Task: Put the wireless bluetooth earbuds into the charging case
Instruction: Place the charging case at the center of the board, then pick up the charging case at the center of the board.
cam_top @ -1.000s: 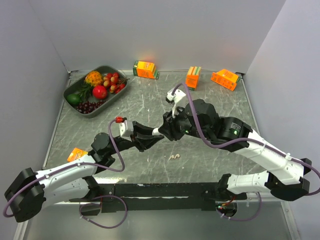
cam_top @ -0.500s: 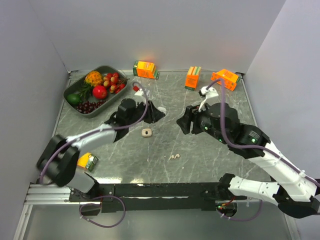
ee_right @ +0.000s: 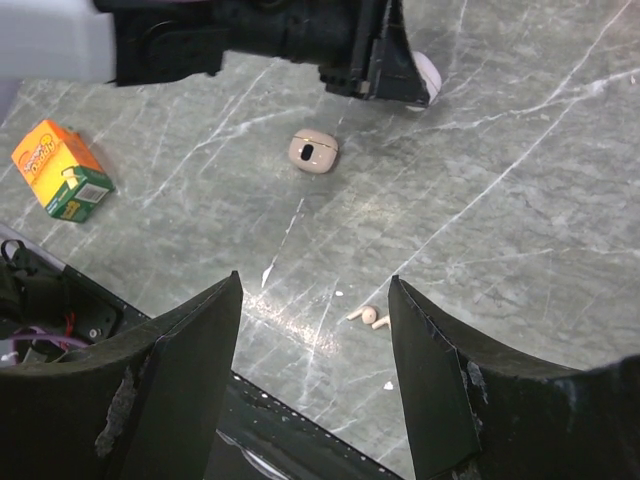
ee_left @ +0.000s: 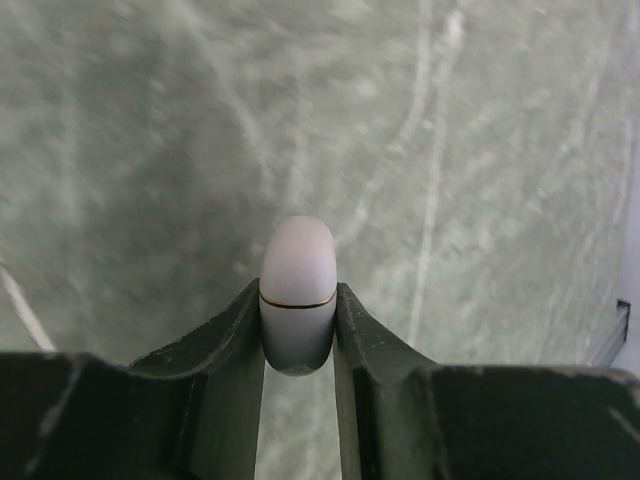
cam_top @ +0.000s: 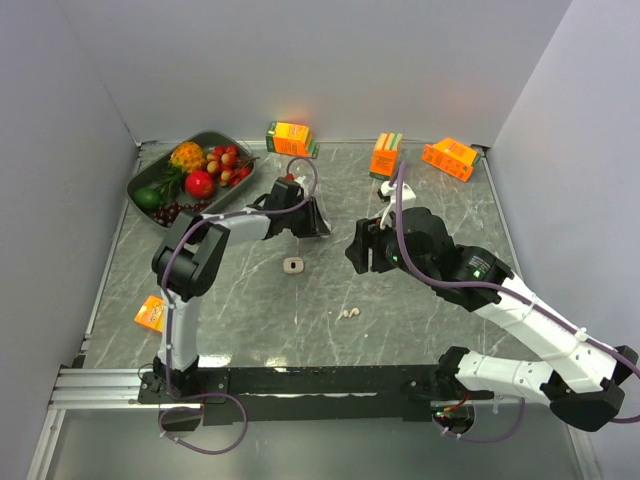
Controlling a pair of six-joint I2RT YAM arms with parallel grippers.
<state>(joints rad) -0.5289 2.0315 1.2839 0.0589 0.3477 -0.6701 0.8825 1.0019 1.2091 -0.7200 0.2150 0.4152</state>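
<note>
Our left tool [ee_left: 298, 300] grips a white gold-seamed capsule [ee_left: 297, 262], seemingly the charging case, while our right tool [ee_right: 315, 300] hangs wide open above the earbuds [ee_right: 368, 317] lying on the desk [ee_right: 520, 200], so we judge the next move is setting the capsule down on the desk.

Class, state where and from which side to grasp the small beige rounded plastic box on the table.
Probably its opposite side walls, from straight above: the small beige rounded plastic box lies flat on the table, nothing touching it.
</note>
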